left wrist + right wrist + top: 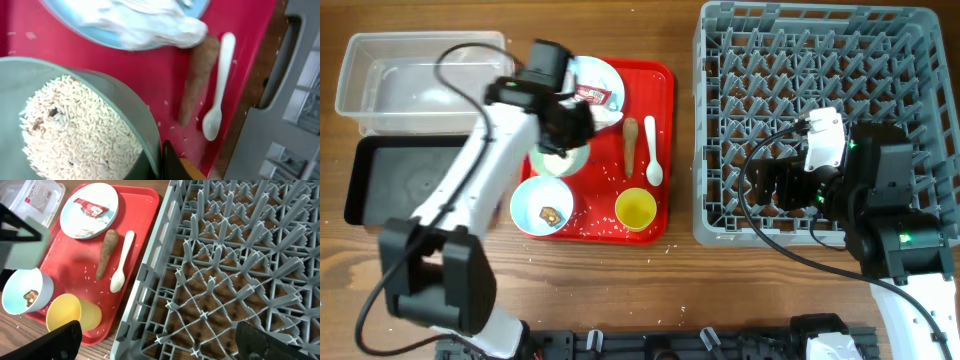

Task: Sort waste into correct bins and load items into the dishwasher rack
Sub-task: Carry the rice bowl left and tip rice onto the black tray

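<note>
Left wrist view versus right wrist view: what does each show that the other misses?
Only left wrist: the white rice inside the pale blue-green bowl. Only right wrist: the red-and-white sachet wrapper and a second pale bowl holding a small brown food lump. Both: the brown carrot-like stick beside the white plastic spoon on the red serving tray.

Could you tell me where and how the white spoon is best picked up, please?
Take the white spoon by its slim handle, probably from straight above, fingers closing across its width: it lies flat on the red tray, and the brown stick lies alongside with a gap.
</note>
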